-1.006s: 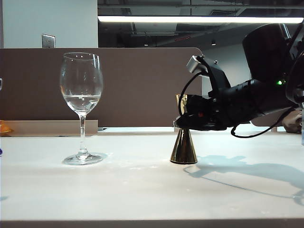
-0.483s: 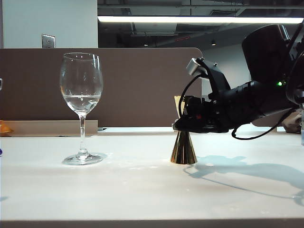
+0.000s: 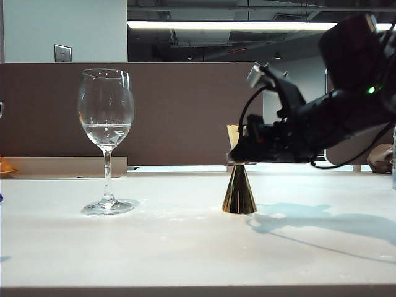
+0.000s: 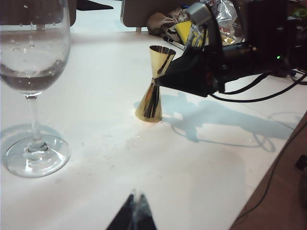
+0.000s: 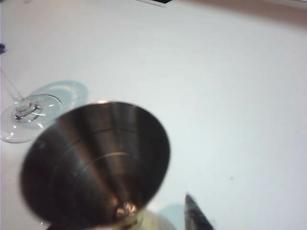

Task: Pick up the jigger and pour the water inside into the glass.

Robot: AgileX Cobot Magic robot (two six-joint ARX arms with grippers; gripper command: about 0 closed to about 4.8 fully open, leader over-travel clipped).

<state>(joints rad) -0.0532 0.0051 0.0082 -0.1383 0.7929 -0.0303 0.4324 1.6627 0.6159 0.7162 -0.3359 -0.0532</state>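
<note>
The gold jigger (image 3: 239, 192) stands upright on the white table (image 3: 185, 247), right of the tall stemmed glass (image 3: 106, 111). Clear water (image 3: 106, 133) fills the low part of the glass's bowl. My right gripper (image 3: 238, 154) is open, level with the jigger's waist and upper cup, its jaws to either side. In the right wrist view the jigger's upper cup (image 5: 96, 163) looks dark inside with no water showing, and one finger (image 5: 194, 215) stands clear of it. My left gripper (image 4: 135, 211) is shut, well above the table, well short of the jigger (image 4: 152, 96) and the glass (image 4: 31, 52).
A brown partition (image 3: 185, 111) runs behind the table. Bags and clutter (image 4: 168, 21) lie past the far edge. Black cables (image 4: 259, 96) trail from the right arm. The table's edge (image 4: 283, 143) drops off beside them. An orange thing (image 3: 5, 166) sits at the far left.
My right gripper has opened off the jigger and the wrist has tilted upward. The jigger stays standing where it was. The glass has not moved.
</note>
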